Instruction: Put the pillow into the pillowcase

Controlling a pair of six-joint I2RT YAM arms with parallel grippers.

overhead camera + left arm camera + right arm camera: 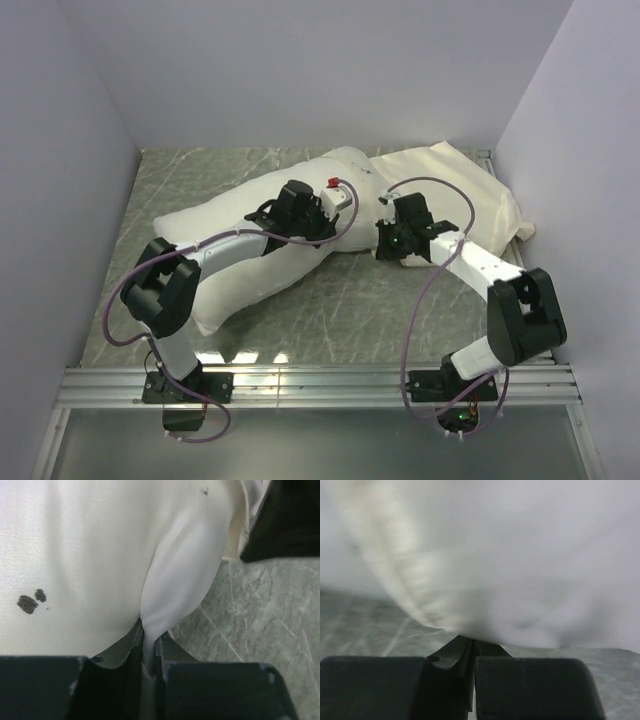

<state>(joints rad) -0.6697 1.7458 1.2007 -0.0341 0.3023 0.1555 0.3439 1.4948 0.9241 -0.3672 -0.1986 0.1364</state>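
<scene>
Risk: grip slip, pillow not yet in
L gripper (149,630) clamped on thin fold of pillow (75,545); R gripper (470,647) jaws together by pillowcase (470,190), catch unclear; fabric may pull free under tension

**Soft, even light overhead; your right wrist view is blurred.**

From the overhead camera you get bright, diffuse light from above. There is no glare on the pale walls (300,70), and only faint, soft-edged shadows lie under the arms and along the near side of the pillow (240,285). The table (380,300) shows small, bright glare patches near its front edge. Your left wrist view is sharp on the pillow's folds and dark specks, with grey shading in the crease that runs into the left gripper (148,639), whose fingers are dark and slightly soft. Your right wrist view is out of focus almost throughout: the upper part is a milky smear, the table veining is hazy, and the right gripper (471,649) is a black mass with little detail.
</scene>
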